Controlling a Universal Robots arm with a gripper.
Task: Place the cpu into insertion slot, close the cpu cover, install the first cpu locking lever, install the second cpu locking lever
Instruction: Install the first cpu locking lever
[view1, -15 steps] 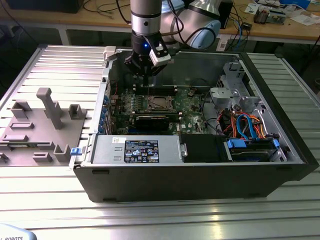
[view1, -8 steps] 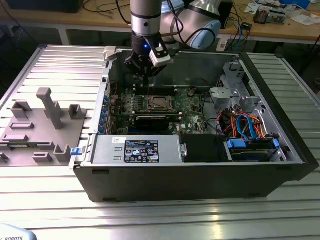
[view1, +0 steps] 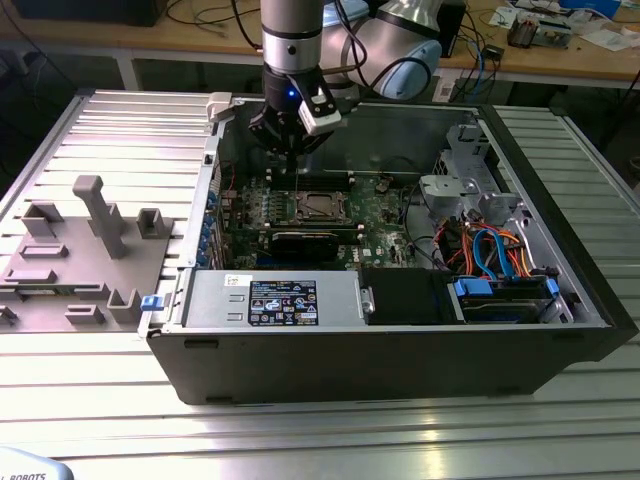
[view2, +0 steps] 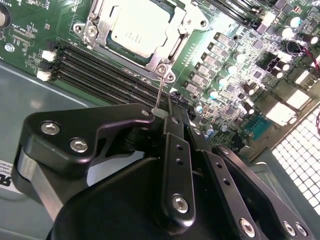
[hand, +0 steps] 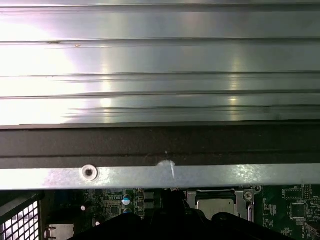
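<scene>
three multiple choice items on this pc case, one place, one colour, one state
1. Where is the silvery-grey square cpu? A on the green circuit board B on the grey tray C on the bench
2. Cables at the exterior view's right are: A blue and orange B white C purple
3. The silver metal frame cpu cover is: A removed B upright C down around the cpu
A: chip sits on the board. A: both colours show there. C: frame lies flat around it.

You get bright overhead light throughout. Glare washes out the ribbed table (hand: 45, 65) in the first wrist view. The case interior (view1: 400, 140) sits in shadow.
</scene>
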